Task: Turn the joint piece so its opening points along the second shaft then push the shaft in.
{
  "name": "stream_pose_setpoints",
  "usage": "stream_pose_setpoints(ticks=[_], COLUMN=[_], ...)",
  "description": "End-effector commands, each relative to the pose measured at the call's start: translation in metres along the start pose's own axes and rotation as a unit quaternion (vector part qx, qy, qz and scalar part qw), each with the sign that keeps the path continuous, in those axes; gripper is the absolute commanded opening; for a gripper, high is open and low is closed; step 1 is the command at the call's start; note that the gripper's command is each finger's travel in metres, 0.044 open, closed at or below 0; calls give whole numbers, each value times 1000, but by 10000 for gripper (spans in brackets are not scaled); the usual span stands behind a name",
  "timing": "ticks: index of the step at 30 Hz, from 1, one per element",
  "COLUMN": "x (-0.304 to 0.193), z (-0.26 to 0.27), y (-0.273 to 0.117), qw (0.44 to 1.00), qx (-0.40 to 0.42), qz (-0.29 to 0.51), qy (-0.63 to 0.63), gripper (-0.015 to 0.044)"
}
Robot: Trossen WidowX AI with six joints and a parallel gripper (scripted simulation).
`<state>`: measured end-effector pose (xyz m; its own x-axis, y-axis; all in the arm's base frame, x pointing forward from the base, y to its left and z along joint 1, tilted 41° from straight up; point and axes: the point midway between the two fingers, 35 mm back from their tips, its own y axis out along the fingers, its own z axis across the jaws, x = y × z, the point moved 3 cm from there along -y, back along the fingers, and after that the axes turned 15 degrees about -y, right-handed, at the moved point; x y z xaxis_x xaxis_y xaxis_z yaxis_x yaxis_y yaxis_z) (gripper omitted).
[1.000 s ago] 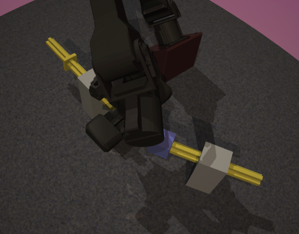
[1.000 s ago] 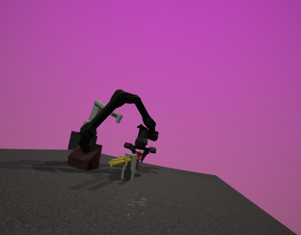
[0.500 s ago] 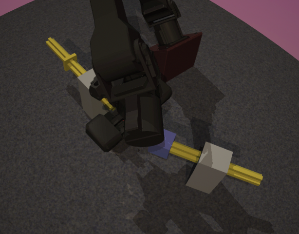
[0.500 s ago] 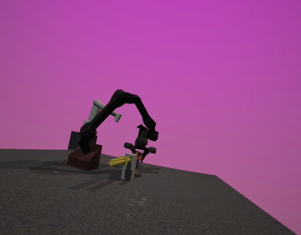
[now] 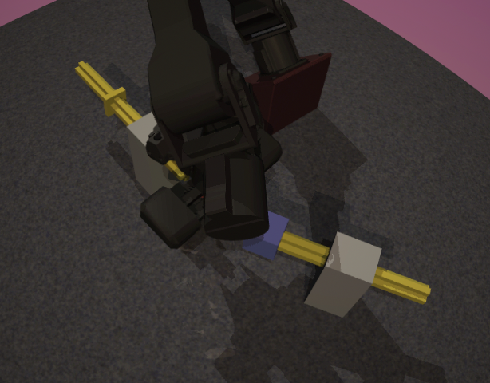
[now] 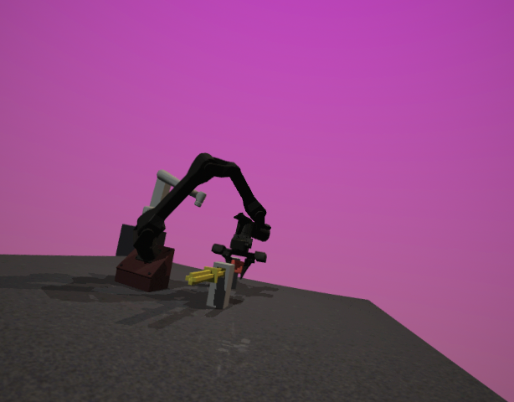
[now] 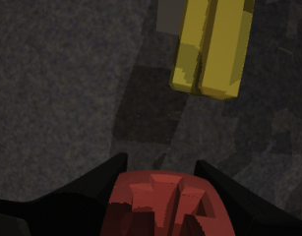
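My gripper (image 6: 236, 270) (image 7: 161, 163) is shut on the red joint piece (image 6: 238, 264) (image 7: 162, 184), one dark finger on each side. In the top view the arm hides it. The blue hinge part (image 5: 274, 230) sits on the end of the yellow fixed shaft (image 5: 302, 248), which runs through a pale block (image 5: 340, 284). The second yellow shaft (image 5: 93, 79) (image 6: 198, 275) (image 7: 219, 49), with a square collar (image 5: 113, 96), runs through the other pale block (image 5: 144, 164) (image 6: 226, 287). In the wrist view its end stands apart from the joint piece, with a gap between them. Whether they line up exactly is unclear.
The dark red arm base (image 5: 298, 92) (image 6: 140, 275) stands behind the blocks. A pale second arm (image 6: 160, 190) rises behind it in the exterior view. My upper arm and wrist hang over the middle, between the two blocks.
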<state>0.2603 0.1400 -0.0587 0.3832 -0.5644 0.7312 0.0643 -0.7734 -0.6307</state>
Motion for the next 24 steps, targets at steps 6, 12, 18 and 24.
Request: stream_pose_setpoints(ticks=[6,12,18,24], x=[0,0,0,0], z=[0,0,0,0], y=[0,0,0,0], qw=[1000,1000,1000,1000], qx=[0,0,0,0], qz=[-1,-1,-1,0], qy=[-2,-2,-2,0], gripper=[182,182,182,147])
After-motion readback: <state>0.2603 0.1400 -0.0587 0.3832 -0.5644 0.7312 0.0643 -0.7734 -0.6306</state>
